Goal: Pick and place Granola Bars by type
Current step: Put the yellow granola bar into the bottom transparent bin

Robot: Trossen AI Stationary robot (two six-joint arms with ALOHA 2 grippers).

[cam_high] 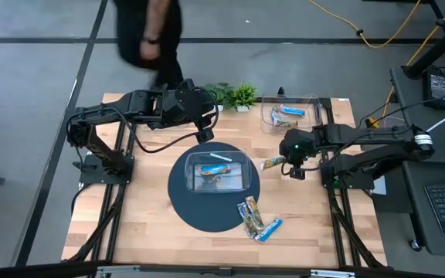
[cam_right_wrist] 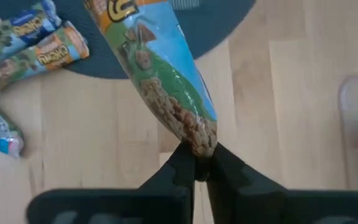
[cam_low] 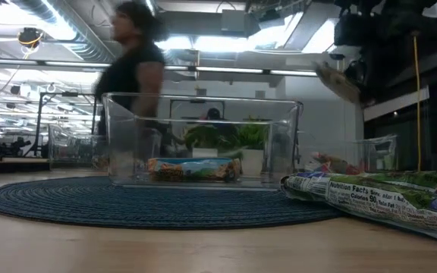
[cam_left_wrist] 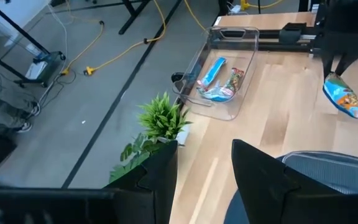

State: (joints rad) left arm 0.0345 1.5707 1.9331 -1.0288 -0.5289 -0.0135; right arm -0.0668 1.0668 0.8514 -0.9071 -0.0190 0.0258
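Over on the left, the left tool (cam_high: 204, 133) waits above the far edge of the round dark mat (cam_high: 182, 202), its fingers (cam_left_wrist: 157, 174) standing apart with nothing between them, parked out of the way by the look of it, beside the small green plant (cam_high: 236, 96). A person (cam_high: 151, 35) passes behind the surface (cam_high: 145, 224).

Centre now: a clear bin (cam_high: 247, 176) sits on the mat, already holding a single blue and brown-orange bar (cam_high: 213, 182), so this looks like one collecting spot for a type. Nearer the front edge, three loose bars (cam_high: 256, 219) lie in a cluster, half on the mat, half on bare wood, waiting their turn I'd say: two green-and-orange, one bright blue.

Moving right, the right tool (cam_high: 293, 165) has its fingers pinched shut on the crimped end of a granola bar (cam_right_wrist: 160, 74), which hangs clear above the wood between the mat and the second bin (cam_high: 265, 116) at the far right. Held by its end seal, it can drop lengthwise into a bin. That wrapper is glossy foil, orange at one end, blue and green with pictured oat clusters towards the gripped end. The second bin carries blue bars (cam_left_wrist: 211, 78) and one multicoloured, so the sorting looks partly done
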